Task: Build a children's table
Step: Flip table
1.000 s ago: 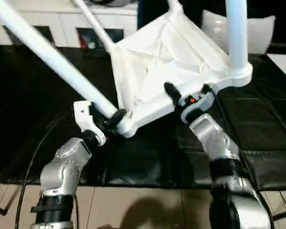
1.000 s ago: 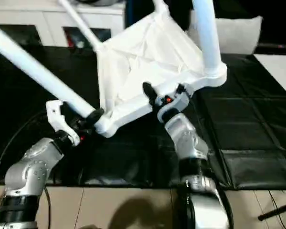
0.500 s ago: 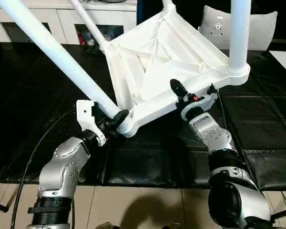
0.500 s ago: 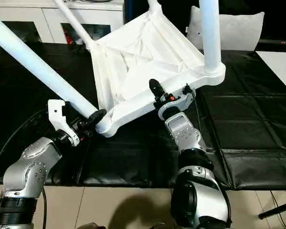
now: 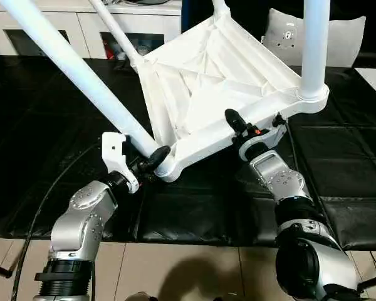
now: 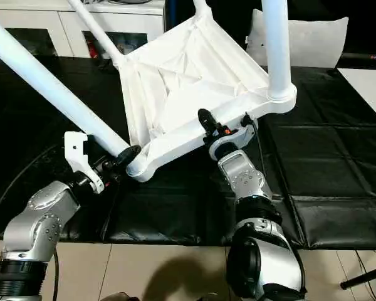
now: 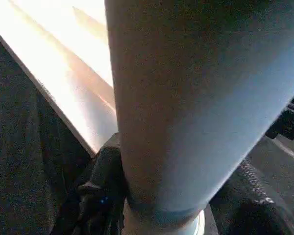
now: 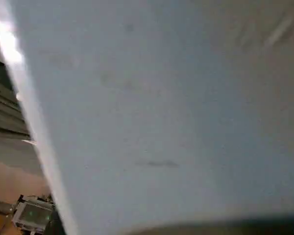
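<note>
The jaws of the left gripper [image 5: 151,160] are closed around the base of the near-left leg [image 5: 81,81], right at its corner socket, while the jaws of the right gripper [image 5: 250,128] pinch the near edge of the table top [image 5: 219,75]. The table top is tipped up on the black worktop [image 5: 44,119], ribbed underside facing the robot, with the near-right leg [image 5: 314,44] rising from its socket and a far leg [image 5: 116,28] slanting off behind the top. A white cabinet [image 5: 81,25] stands beyond the worktop. I judge the main risk to be the tilted top slipping or swinging, since the right grip is only a thin pinch on the rim. The head views show both grips together; the left wrist view shows the leg entering its socket close up.
</note>
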